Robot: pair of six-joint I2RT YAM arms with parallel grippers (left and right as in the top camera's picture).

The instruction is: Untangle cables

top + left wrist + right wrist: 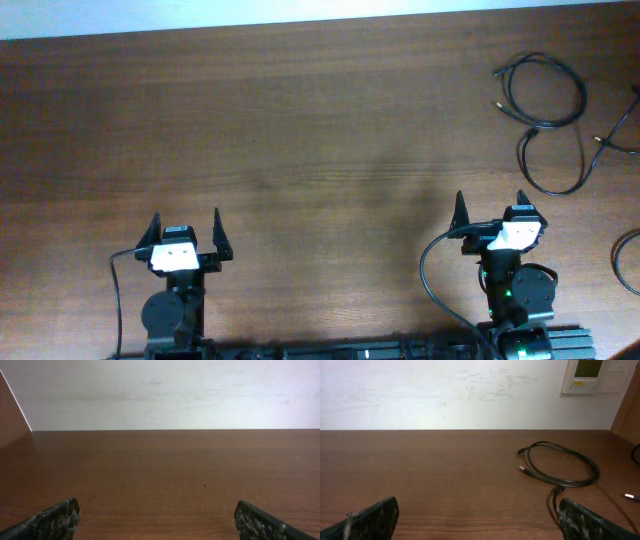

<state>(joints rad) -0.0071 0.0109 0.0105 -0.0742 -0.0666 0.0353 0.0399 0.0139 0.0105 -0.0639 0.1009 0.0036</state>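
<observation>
Thin black cables lie at the far right of the table. One is a round loop (545, 92) with small plugs at its ends. A second (556, 160) curves below it. They show in the right wrist view as a looped cable (565, 465) ahead and right of the fingers. Another cable runs off the right edge (618, 135), and one more loop (622, 262) sits lower right. My left gripper (186, 232) is open and empty near the front left. My right gripper (490, 210) is open and empty, in front of the cables.
The brown wooden table (300, 130) meets a white wall at the back (160, 395). A white wall panel (594, 375) hangs at the upper right in the right wrist view. The arms' own thick black wires (430, 270) trail by their bases.
</observation>
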